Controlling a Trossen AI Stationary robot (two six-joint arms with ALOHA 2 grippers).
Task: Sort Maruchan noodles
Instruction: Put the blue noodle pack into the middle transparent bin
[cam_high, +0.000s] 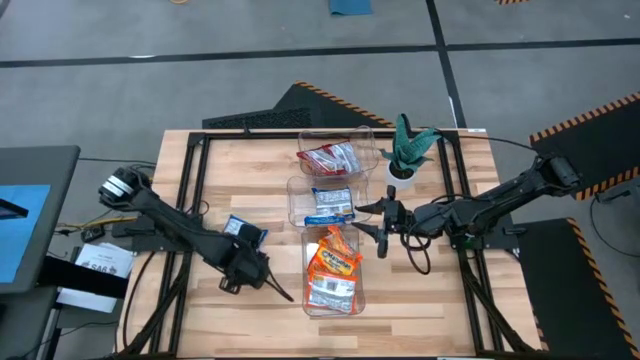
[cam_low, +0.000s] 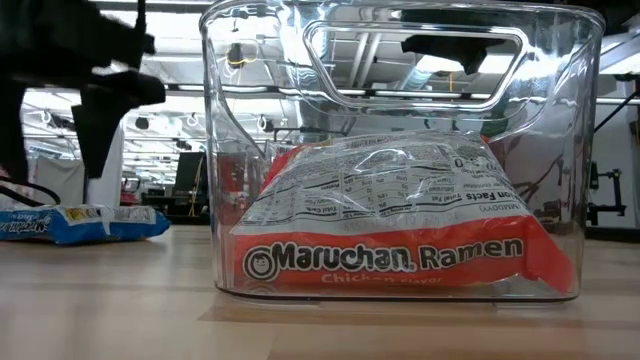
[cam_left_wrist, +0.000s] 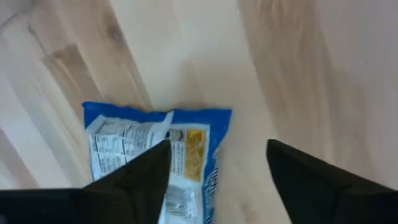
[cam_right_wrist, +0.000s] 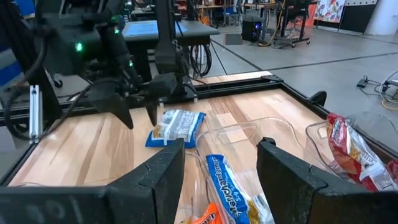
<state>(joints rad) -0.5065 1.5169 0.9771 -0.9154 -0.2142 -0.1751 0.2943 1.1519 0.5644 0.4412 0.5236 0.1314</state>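
**Last blue packet still out on the table**

While my left claw (cam_left_wrist: 217, 168) hangs over the loose blue packet (cam_high: 243, 229), fingers spread wide and not touching it, I'd say I'm in the middle of the pickup step. The packet lies flat on the wooden table (cam_high: 180, 300), off to the left of the three clear bins and well apart from them. Looks to me like the next move needs me to shift sideways towards the packet, then drop down so the fingers straddle it, pinch it, lift it and carry it over to the bin with the other blue ones. It's crinkly plastic, so I'd guess it could slide out if I only catch an edge.

My right claw (cam_high: 383, 225) waits just beside the middle bin, also open, holding nothing.

Bins, far to near:
- far bin (cam_high: 368, 135): red packets (cam_high: 328, 158)
- middle bin (cam_high: 294, 198): a blue packet (cam_high: 330, 205), maybe more, can't tell
- near bin (cam_high: 362, 290): orange chicken packets (cam_high: 333, 260), stacked a few deep

There's also a small potted plant (cam_high: 408, 148) by the far bin, not part of the job.
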